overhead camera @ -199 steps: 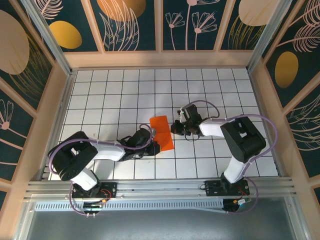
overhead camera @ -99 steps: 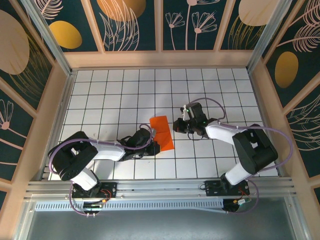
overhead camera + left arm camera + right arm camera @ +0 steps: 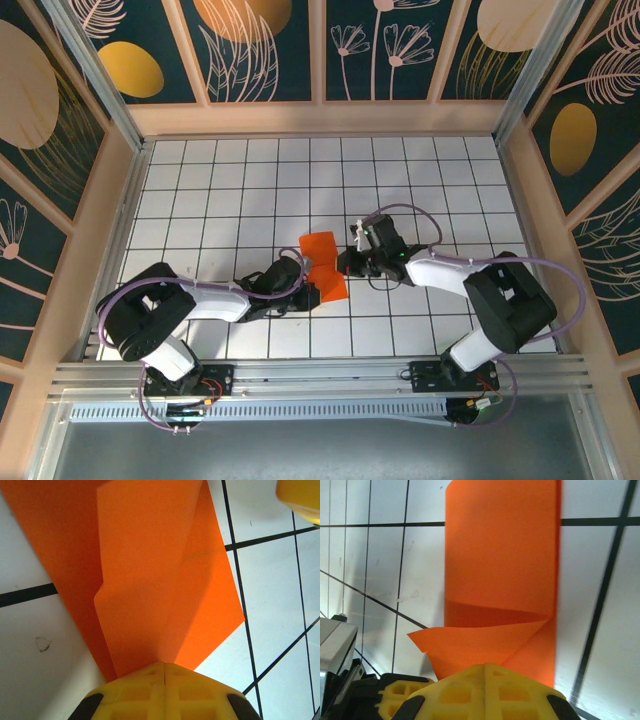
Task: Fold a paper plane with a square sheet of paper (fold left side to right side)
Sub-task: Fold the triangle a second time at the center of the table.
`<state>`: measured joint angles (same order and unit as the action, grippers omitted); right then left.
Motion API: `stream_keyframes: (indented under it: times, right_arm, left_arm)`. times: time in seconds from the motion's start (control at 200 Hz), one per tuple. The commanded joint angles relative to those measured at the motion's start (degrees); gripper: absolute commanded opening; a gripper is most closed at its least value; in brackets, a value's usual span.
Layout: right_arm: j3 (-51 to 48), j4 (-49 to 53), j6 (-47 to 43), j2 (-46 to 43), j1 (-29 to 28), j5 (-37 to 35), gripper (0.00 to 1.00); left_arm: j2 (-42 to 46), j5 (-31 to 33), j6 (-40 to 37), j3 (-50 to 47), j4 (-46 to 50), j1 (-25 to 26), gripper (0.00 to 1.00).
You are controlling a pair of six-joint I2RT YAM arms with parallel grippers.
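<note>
Left wrist view: the left gripper (image 3: 164, 672) has its two yellow fingers pressed tight together. The orange paper (image 3: 150, 570) comes out right from between their tips, so it is pinching the paper's near end. From this close you can see a folded layer lying on top of a wider layer, with slanted edges and a faint crease. A bit of something yellow pokes in at the top right corner; I cannot tell what it is.

Right wrist view tells a different part. The right gripper (image 3: 485, 672) is squeezed closed too. A loose flap of the paper bends up off the table and runs in to its fingertips, but it is not pinched there. Past the flap, the rest of the paper lies flat as a long strip going away from the fingers.

Top view adds the big picture, with both arms together. The paper sits between the two grippers. The left one is at its near end and the right one touches its right edge. The paper is tilted and lies near the middle of the table.

The table (image 3: 200, 180) is white with black lines making squares. Wooden posts (image 3: 128, 140) stand around it. The walls (image 3: 400, 50) are dark blue with drawn flowers and gold circles. A metal rail (image 3: 300, 375) runs along the near edge, where the arms are bolted.
</note>
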<state>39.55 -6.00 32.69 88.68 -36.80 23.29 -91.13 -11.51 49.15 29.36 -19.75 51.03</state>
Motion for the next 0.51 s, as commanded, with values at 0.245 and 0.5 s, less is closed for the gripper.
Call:
stream_keyframes:
  times: [0.245,0.5]
  right_arm:
    - [5.56,-4.87,3.15,8.27,-3.93,1.76,0.0]
    - [5.64,-4.15,3.27,11.45,-3.94,-0.25,0.0]
  left_arm:
    - [-1.67,1.15,-0.89,-0.71,2.8,0.37,0.01]
    - [-1.6,1.05,-0.73,-0.84,2.64,0.36,0.01]
